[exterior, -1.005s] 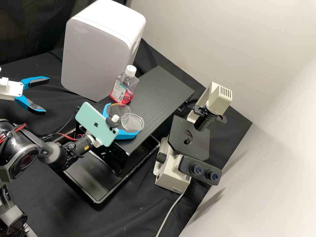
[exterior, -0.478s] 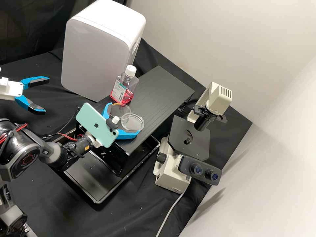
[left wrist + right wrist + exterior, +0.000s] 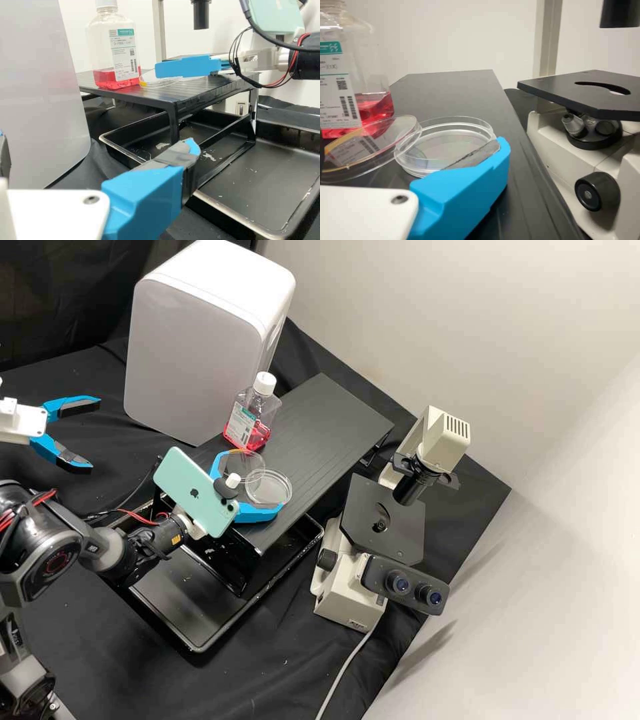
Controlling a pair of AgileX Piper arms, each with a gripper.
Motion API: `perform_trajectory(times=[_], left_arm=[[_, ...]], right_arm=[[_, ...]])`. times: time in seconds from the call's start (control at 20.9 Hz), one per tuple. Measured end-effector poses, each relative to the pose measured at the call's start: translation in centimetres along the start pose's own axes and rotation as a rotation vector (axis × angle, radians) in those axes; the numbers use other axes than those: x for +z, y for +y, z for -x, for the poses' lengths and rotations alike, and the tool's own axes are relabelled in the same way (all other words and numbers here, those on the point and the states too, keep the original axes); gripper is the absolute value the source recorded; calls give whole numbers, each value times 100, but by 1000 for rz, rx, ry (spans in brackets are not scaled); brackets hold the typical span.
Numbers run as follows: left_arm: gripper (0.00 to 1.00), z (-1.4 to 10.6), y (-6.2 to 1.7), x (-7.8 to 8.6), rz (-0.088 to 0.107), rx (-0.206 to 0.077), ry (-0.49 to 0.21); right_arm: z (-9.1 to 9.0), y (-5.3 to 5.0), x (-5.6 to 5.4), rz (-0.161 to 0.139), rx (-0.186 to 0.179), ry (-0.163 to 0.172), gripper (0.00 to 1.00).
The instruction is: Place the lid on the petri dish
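Note:
The clear petri dish (image 3: 269,485) (image 3: 447,145) sits on the black raised shelf (image 3: 327,420). Its lid (image 3: 241,463) (image 3: 367,145) lies tilted beside it, one edge resting on the dish's rim. My right gripper (image 3: 244,488) is open and low over the shelf, with lid and dish between its blue fingers. One finger (image 3: 465,187) runs along the dish's near side. The other finger (image 3: 192,66) runs along the lid. My left gripper (image 3: 93,432) hangs open at the far left over the bench, holding nothing; its finger (image 3: 167,167) shows in the left wrist view.
A flask of red liquid (image 3: 250,415) stands on the shelf just behind the lid. A white box (image 3: 207,333) stands behind that. A black tray (image 3: 200,600) lies under and in front of the shelf. A microscope (image 3: 393,520) stands to the right.
The right gripper has edged slightly forward along the shelf around the lid and dish. The left arm has not moved.

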State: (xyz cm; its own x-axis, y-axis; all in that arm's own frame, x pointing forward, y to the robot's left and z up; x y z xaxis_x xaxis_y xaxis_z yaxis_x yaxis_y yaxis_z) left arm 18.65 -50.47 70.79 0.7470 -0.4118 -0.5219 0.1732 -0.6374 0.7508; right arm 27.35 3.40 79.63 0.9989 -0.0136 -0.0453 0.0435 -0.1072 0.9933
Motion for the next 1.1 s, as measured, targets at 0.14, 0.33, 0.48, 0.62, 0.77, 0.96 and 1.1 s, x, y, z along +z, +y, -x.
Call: perform_trajectory(times=[0.14, 0.33, 0.48, 0.62, 0.77, 0.96, 1.1], left_arm=[[100, 0, 0, 0, 0, 0, 0], [100, 0, 0, 0, 0, 0, 0], [100, 0, 0, 0, 0, 0, 0], [100, 0, 0, 0, 0, 0, 0], [100, 0, 0, 0, 0, 0, 0], [100, 0, 0, 0, 0, 0, 0], [100, 0, 0, 0, 0, 0, 0]], right_arm=[[0, 4, 4, -4, 5, -4, 0], [0, 7, 6, -6, 8, -7, 0], [0, 7, 6, -6, 8, -7, 0], [0, 8, 7, -7, 8, -7, 0], [0, 8, 7, -7, 8, -7, 0], [0, 8, 7, -8, 9, -8, 0], [0, 8, 7, -8, 9, -8, 0]])
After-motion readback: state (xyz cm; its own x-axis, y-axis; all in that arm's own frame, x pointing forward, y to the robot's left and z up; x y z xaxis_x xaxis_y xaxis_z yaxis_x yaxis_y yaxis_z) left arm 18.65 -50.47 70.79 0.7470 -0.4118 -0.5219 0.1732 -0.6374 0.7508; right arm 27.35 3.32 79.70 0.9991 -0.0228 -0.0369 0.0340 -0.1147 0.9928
